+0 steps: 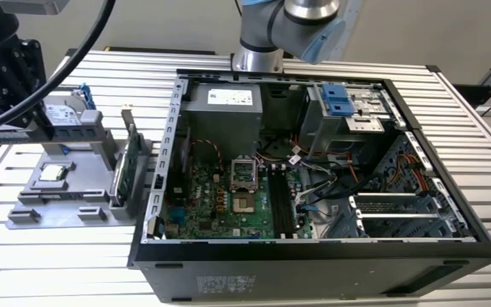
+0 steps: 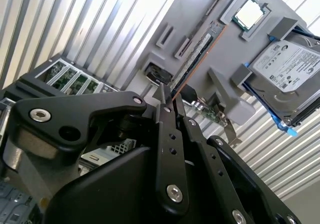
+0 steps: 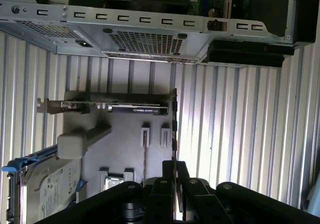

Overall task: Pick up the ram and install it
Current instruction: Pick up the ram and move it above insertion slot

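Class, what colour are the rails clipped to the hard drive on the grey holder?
Blue rails, clearest in the second wrist view.

No print is legible on the hard drive (image 2: 290, 71) or power supply (image 1: 224, 115).

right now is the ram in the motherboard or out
Out: the ram is held in the gripper above the grey holder, outside the computer case.

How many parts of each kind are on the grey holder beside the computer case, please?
ram: 0
processor: 1
hard drive: 1
card: 1
Total: 3
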`<state>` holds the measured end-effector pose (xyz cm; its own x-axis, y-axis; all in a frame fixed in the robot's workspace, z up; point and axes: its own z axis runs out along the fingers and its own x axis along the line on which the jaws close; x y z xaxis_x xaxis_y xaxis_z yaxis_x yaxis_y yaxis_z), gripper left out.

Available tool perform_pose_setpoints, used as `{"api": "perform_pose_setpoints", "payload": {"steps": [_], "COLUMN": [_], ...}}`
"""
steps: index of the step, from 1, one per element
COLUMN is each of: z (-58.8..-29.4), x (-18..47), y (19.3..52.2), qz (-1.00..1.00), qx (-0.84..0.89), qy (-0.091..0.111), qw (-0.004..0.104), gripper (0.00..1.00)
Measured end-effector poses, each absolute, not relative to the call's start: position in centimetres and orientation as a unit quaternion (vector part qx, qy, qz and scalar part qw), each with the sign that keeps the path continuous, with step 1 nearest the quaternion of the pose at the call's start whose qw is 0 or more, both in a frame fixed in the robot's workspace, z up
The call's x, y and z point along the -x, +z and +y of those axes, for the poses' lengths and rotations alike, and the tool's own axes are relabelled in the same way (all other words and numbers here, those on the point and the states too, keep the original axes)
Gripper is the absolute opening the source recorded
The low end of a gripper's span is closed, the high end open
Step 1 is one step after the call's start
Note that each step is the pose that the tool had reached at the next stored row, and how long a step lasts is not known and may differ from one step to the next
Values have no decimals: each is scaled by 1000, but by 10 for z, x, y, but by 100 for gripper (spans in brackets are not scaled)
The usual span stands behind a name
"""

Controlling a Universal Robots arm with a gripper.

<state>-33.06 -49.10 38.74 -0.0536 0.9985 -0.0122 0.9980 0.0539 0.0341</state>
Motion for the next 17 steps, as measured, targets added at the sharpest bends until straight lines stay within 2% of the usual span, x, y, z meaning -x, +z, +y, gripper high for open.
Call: {"api": "perform_pose_setpoints", "payload": {"steps": [17], "z": [-491], "x": [324], "y": [387], "qz": [726], "qx": [-688], "qy": [8], "qw": [16], "gripper": [0]}}
